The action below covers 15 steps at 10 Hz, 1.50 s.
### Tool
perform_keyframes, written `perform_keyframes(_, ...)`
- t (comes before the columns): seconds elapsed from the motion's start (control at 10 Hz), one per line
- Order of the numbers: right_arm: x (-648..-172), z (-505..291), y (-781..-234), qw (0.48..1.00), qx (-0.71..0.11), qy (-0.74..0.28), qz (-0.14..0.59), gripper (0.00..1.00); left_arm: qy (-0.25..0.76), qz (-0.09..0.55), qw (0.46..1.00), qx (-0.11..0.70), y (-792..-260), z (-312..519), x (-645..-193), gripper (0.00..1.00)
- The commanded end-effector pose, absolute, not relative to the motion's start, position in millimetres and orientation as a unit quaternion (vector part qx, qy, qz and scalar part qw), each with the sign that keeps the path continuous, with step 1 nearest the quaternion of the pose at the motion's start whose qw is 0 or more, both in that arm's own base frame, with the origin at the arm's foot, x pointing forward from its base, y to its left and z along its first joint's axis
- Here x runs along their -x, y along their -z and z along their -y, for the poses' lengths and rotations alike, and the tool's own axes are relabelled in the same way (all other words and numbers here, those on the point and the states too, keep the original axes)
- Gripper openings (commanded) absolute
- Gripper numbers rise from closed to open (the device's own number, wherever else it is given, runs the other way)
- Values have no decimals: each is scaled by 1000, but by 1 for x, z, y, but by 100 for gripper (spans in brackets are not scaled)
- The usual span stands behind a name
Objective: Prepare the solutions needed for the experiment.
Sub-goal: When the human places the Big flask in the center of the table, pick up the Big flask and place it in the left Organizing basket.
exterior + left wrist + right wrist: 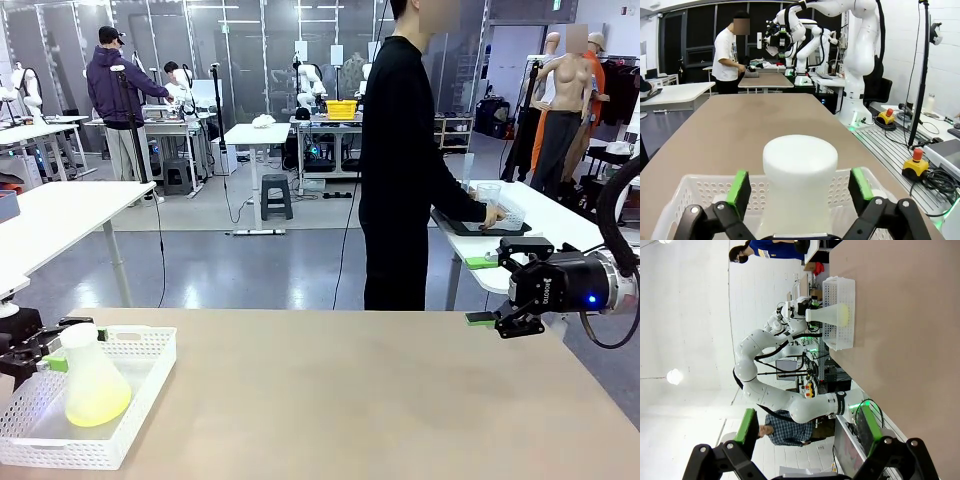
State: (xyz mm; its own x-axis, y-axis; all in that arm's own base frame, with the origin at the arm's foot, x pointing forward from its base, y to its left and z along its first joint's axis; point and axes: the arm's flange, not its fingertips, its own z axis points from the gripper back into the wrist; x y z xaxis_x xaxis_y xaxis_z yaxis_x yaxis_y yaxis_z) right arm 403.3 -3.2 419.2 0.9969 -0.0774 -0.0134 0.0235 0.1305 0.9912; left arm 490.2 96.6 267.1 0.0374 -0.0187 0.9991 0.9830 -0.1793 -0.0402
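- Frosted flask [93, 378] stands upright in a white basket [140, 352], lower left of the front view; yellow-green solution [98, 405] pools in its base.
- Left gripper [800, 186]: jaws apart, pads either side of the flask neck [800, 170], no visible contact.
- Right gripper [494, 291], right edge above the table [350, 400]: spread wide, holding nothing.

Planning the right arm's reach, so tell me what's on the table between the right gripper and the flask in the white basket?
Only bare tabletop between the right gripper and the flask in the front view, apart from the white basket wall around the flask.
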Motion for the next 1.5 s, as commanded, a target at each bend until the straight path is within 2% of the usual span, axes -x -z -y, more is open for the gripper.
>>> perform_keyframes(0.0, -403, 3, -421, 749, -661, 32, 23, 100, 539, 437, 466, 549, -267, -95, -491, 100)
perform_keyframes(0.6, -403, 3, -421, 749, -661, 32, 23, 100, 537, 439, 466, 549, -267, -96, -490, 100)
perform_keyframes(0.9, -403, 3, -421, 749, -661, 32, 23, 100, 523, 418, 515, 535, -300, -180, -467, 100)
perform_keyframes(1.0, -403, 3, -421, 749, -661, 32, 23, 100, 518, 420, 509, 544, -310, -199, -457, 100)
perform_keyframes(1.1, -403, 3, -421, 749, -661, 32, 23, 100, 511, 414, 494, 568, -323, -211, -445, 100)
perform_keyframes(1.2, -403, 3, -421, 749, -661, 32, 23, 100, 482, 382, 472, 632, -339, -212, -436, 100)
perform_keyframes(1.3, -403, 3, -421, 749, -661, 32, 23, 100, 408, 333, 492, 694, -361, -203, -423, 100)
perform_keyframes(1.4, -403, 3, -421, 749, -661, 32, 23, 100, 349, 284, 529, 719, -370, -199, -416, 100)
